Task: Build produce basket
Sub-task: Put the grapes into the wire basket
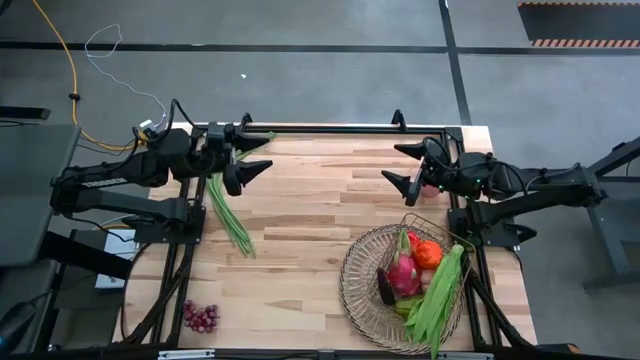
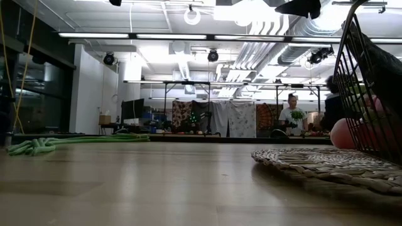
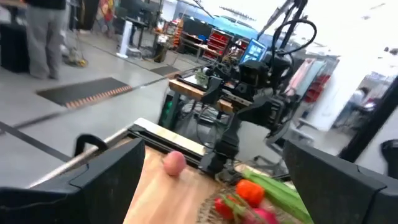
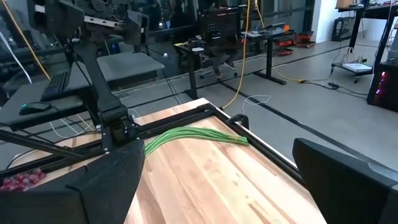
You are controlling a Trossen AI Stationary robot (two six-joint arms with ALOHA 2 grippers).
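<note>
The counter [image 1: 330, 210] was pale wood planks with a black frame round its edges. On the grey floor behind it a yellow cable [image 1: 70, 75] ran beside a loose white wire [image 1: 105, 40], and a striped hazard mat [image 1: 585, 42] lay off at the far corner. Across the room a person in a white top [image 2: 292, 113] stood near hanging cloths [image 2: 229, 119], under long ceiling lights [image 2: 169, 36]. Another person in grey trousers [image 3: 43, 34] stood by a dark floor mat [image 3: 93, 90].
</note>
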